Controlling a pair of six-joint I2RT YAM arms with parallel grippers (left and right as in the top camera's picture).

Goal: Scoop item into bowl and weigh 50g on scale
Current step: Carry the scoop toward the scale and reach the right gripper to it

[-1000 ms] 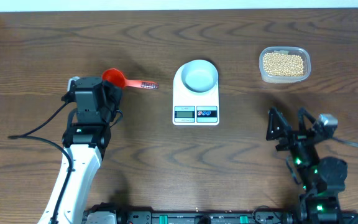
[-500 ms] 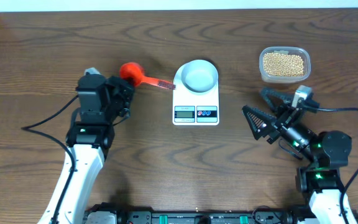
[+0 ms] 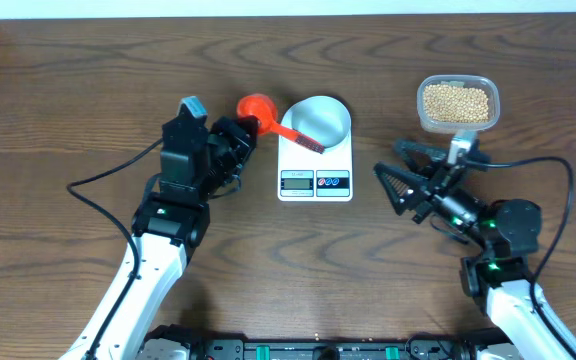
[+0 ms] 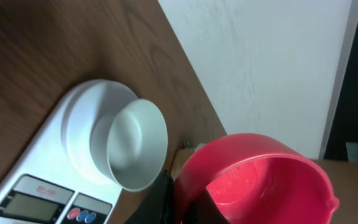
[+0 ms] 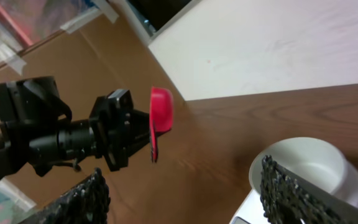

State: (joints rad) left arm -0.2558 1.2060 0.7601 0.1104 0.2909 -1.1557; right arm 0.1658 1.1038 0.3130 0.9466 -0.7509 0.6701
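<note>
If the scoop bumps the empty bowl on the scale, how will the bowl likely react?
The bowl looks small and empty, so probably light and easily shoved. It merely rests on the smooth scale, so it may slide off.

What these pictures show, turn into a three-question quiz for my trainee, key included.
1. True or false: the bowl on the scale already holds beans.
2. Which hand holds the red scoop? A) left hand B) right hand C) neither
3. Fill in: the beans lie in a clear plastic ____.

Key:
1. False. The bowl is empty.
2. A. The right hand is open and holds nothing.
3. tub
</note>
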